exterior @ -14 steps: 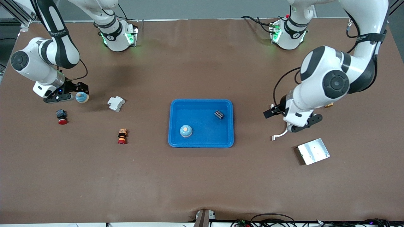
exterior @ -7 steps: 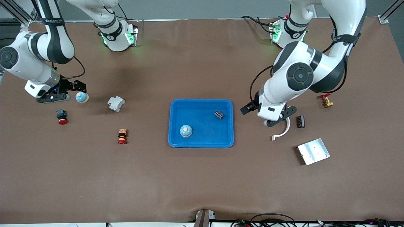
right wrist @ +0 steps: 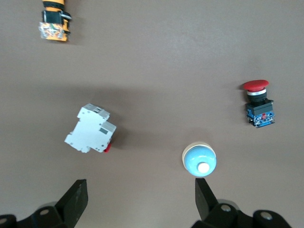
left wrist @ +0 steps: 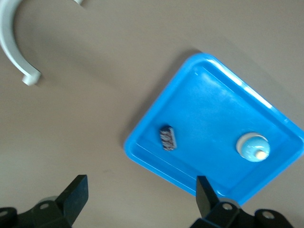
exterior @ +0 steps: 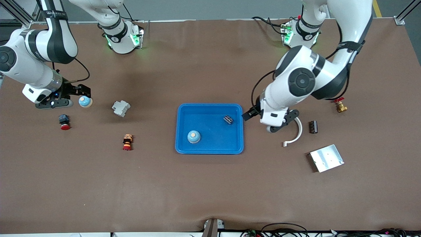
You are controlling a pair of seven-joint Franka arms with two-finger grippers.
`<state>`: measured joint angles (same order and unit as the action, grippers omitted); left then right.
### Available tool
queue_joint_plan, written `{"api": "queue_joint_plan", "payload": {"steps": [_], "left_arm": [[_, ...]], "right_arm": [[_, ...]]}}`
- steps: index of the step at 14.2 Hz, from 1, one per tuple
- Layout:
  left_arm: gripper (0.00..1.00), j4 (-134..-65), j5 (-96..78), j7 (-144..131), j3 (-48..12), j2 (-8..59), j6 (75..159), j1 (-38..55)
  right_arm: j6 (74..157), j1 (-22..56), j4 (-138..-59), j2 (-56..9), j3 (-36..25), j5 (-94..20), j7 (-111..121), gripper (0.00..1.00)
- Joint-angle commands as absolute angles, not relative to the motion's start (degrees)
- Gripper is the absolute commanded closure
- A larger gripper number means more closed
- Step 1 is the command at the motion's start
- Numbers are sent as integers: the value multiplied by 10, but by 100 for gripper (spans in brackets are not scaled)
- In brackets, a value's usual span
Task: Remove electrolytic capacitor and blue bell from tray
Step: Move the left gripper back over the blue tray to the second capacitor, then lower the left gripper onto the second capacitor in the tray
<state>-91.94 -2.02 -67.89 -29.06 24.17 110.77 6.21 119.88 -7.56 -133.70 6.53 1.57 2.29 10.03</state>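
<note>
Bell beside breaker

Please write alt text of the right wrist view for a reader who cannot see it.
The open right gripper hangs over a brown table, above a blue bell and a white circuit breaker. A red push button and an orange-and-black switch lie apart from them.

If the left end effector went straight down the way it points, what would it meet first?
Probably bare table just beside the blue tray: the left end effector, open, looks down on the tray's rim, with the capacitor just inside. Depth is unclear.
</note>
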Motion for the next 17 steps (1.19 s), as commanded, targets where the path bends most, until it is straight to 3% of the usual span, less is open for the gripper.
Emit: {"api": "queue_joint_plan", "payload": {"steps": [1, 11, 17], "left_arm": [[0, -886, -20, -718, -288, 282, 1138, 92], [0, -886, -8, -723, -287, 300, 1172, 129], [0, -887, 22, -778, -287, 332, 1240, 160]], "right_arm": [[1159, -62, -1310, 76, 18, 16, 59, 0], [1137, -52, -1273, 74, 18, 16, 45, 0], [1136, -45, -1269, 75, 18, 16, 19, 0]]}}
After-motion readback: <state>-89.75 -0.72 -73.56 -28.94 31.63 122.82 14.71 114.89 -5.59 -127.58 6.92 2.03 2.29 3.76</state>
